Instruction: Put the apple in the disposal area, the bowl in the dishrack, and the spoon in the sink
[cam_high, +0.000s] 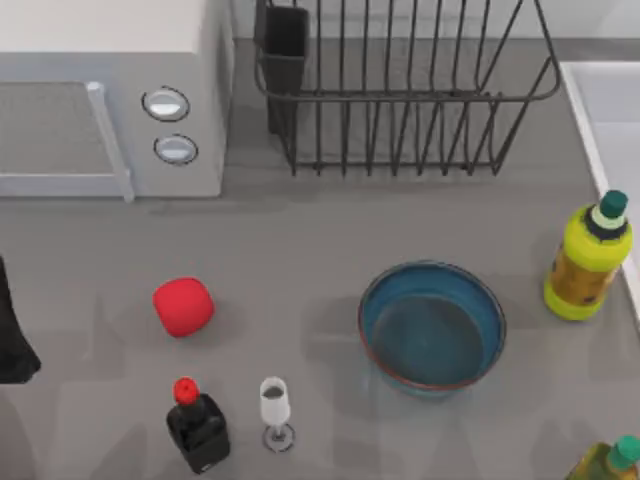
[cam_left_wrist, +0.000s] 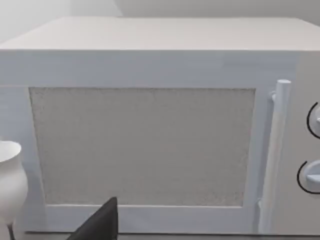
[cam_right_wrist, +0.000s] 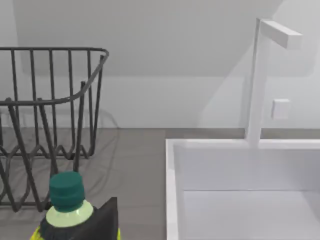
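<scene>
Since the apple (cam_high: 183, 306) lies on the desk's (cam_high: 330, 230) left half, right of the left hand (cam_high: 14, 340), whose fingers I cannot tell spread or pressed, the left arm is nearer.

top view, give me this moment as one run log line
apple on table, left | bowl on table, empty | dishrack empty | sink at right edge | nothing grasped

sink (cam_high: 605, 110): cut by the top view's right edge.
microwave (cam_high: 110, 95): left part cut off.
second yellow bottle (cam_high: 608, 462): clipped at the bottom right corner.
left arm (cam_high: 12, 330): dark shape at the left edge; jaws out of sight.
spoon: cannot be made out.
</scene>
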